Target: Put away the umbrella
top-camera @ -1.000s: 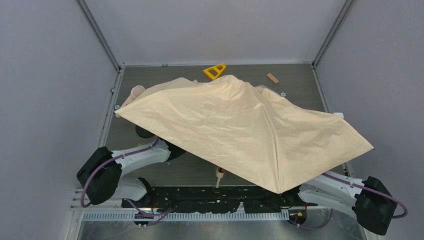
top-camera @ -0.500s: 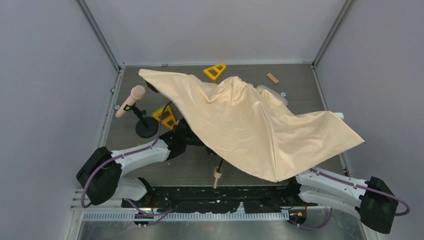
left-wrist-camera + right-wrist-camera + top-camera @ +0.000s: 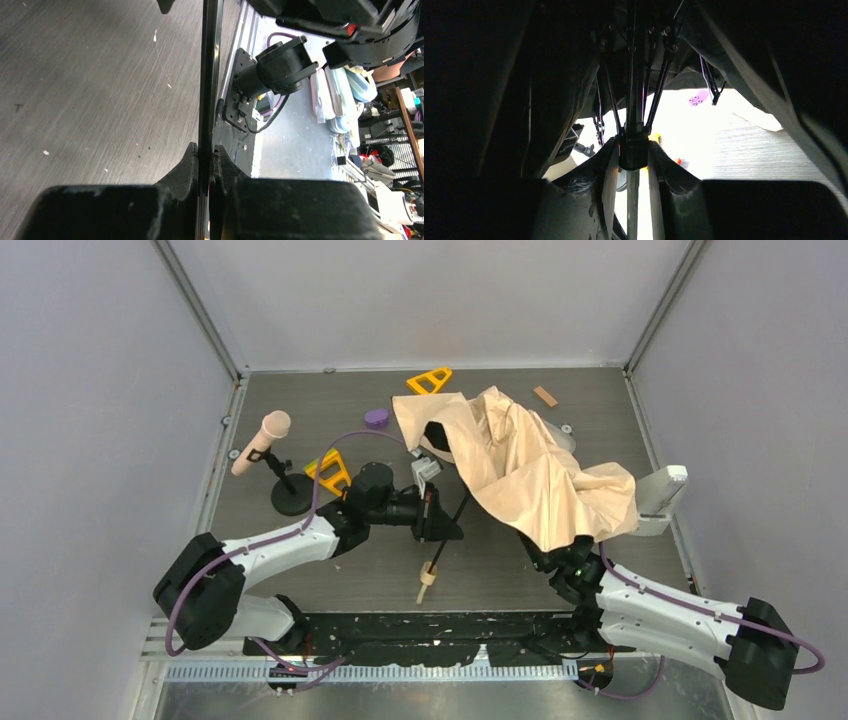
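1. One umbrella lies over the right half of the table; its one beige canopy is collapsed into a crumpled heap, no longer spread.
2. One thin black shaft runs out from under the canopy toward the near edge and ends in one small tan handle; whether the handle touches the table cannot be told.
3. There are two arms, one tool each; the left tool is clenched on the bare shaft, both fingers pressed against it, between canopy and handle.
4. The right tool sits under the canopy in deep shade; its two fingers grasp the black runner on the shaft, with the ribs fanning away from it.
5. Two yellow triangular pieces: one at the far edge, one just beside the microphone stand.
6. One pink-headed microphone on a black stand, at the left.
7. One purple piece, left of the canopy.
8. One small wooden block, at the far right.
9. One pale oblong case, against the canopy's right edge.
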